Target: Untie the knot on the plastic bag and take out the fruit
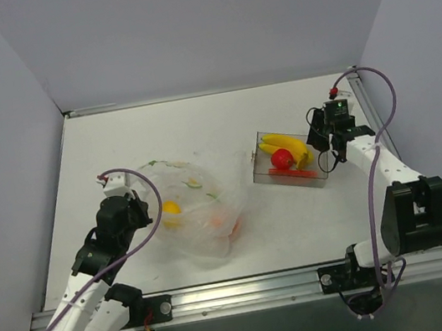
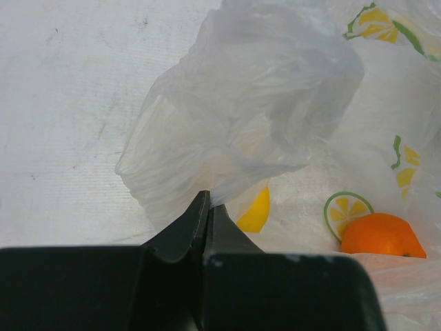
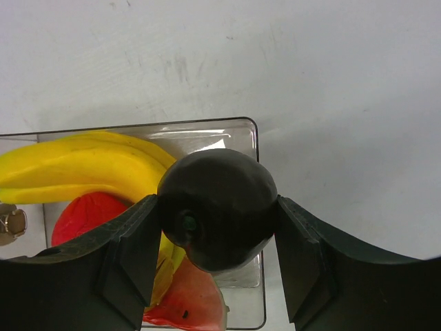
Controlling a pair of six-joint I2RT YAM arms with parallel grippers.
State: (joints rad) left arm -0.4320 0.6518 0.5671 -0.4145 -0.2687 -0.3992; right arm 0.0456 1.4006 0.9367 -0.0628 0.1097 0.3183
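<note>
The plastic bag [image 1: 199,212] lies crumpled left of centre, with an orange ball [image 1: 229,222] and a yellow ball [image 1: 170,210] inside. My left gripper [image 1: 136,198] is shut on a fold of the bag [image 2: 241,131] at its left edge; the orange ball [image 2: 381,236] shows through the film. No knot is visible. My right gripper [image 1: 320,147] is shut on the dark purple-black ball [image 3: 217,209], holding it over the right end of the clear box [image 1: 322,178]. A yellow banana [image 3: 76,169] and red pieces [image 3: 89,214] lie in the box.
The clear rigid box [image 3: 251,138] stands right of centre. The table's raised metal rail runs along the near edge [image 1: 249,284]. Grey walls close the back and both sides.
</note>
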